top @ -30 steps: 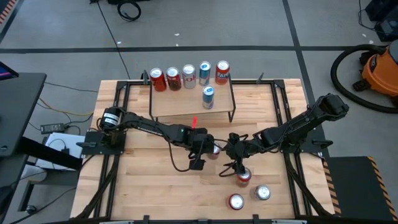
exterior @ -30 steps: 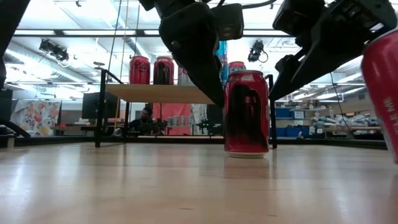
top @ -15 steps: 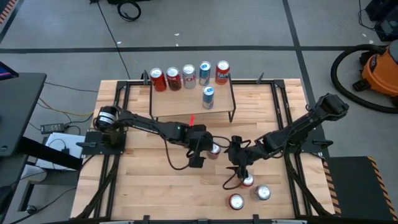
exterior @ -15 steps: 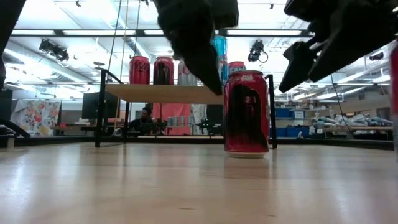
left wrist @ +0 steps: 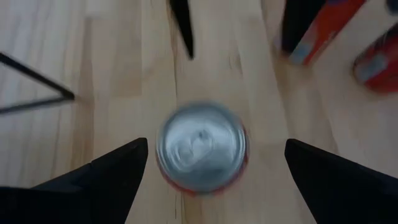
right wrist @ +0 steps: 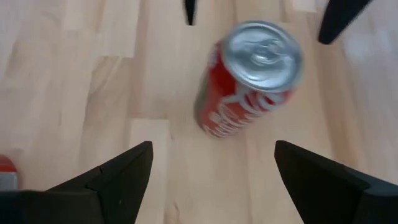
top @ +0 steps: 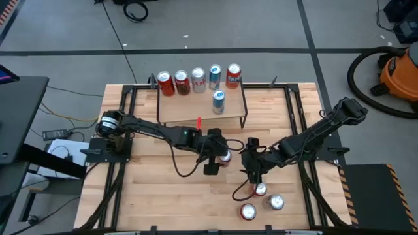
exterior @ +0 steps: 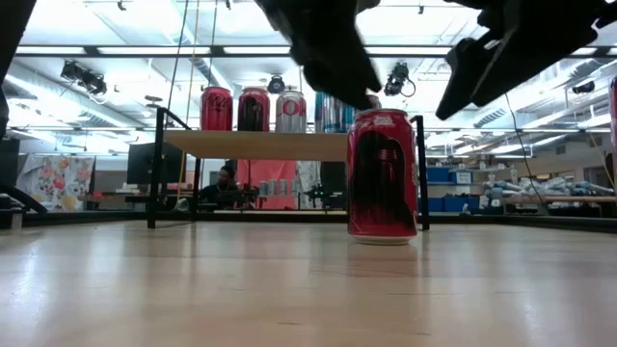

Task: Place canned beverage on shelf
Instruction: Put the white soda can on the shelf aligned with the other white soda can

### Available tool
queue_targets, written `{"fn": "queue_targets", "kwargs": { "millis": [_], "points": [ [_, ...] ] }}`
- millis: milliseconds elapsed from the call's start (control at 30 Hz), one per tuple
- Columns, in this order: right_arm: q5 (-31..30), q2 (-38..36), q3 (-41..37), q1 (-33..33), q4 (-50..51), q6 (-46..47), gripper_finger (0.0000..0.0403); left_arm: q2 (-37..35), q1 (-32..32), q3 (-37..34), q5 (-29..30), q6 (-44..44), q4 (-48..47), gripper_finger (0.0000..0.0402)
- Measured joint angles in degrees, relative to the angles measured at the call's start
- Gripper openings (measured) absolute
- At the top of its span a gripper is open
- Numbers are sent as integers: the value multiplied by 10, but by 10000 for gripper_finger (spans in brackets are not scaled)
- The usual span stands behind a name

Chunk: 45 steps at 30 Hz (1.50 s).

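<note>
Left gripper [left wrist: 211, 165]: fingers spread wide and holding nothing, poised directly above an upright red can [left wrist: 202, 148], one dark finger to either side of the silver lid and clear of it. In the high view this gripper [top: 217, 156] sits near the middle of the wooden table [top: 150, 196], with the same can [top: 225, 156] showing at its right edge; the low view shows that can [exterior: 382, 175] standing on the tabletop with the dark mass of the gripper just above its rim. Right gripper [right wrist: 211, 180]: fingers likewise wide apart and empty, looking down on a second red can [right wrist: 249, 81] that stands ahead of the fingertips, not between them. In the high view this gripper [top: 253, 166] lies just right of the left one, and the second can [top: 260, 190] is just in front of it toward the table's near edge. Two more cans [top: 248, 211] and [top: 275, 202] stand close by that one. The shelf [top: 189, 111], a light-wood board on thin black legs, stands at the far side of the table, well apart from both grippers. One blue-and-white can [top: 219, 102] stands on the board; five further cans [top: 198, 79] stand in a row along its far edge.
</note>
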State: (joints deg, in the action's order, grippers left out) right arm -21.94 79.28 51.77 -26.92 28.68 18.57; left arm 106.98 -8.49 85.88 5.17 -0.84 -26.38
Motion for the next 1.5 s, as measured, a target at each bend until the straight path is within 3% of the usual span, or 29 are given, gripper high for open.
{"fn": "queue_targets", "kwargs": {
  "millis": [433,1033,1500],
  "points": [
    [-39,-46,0,-20,29,25,348,36,14,0,-36,8,61,392],
    [-55,-52,0,-28,39,33,348,67,11,0,-38,12,52,389],
    [-55,-65,2,-24,46,23,348,67,12,0,-34,16,45,306]
  ]
}}
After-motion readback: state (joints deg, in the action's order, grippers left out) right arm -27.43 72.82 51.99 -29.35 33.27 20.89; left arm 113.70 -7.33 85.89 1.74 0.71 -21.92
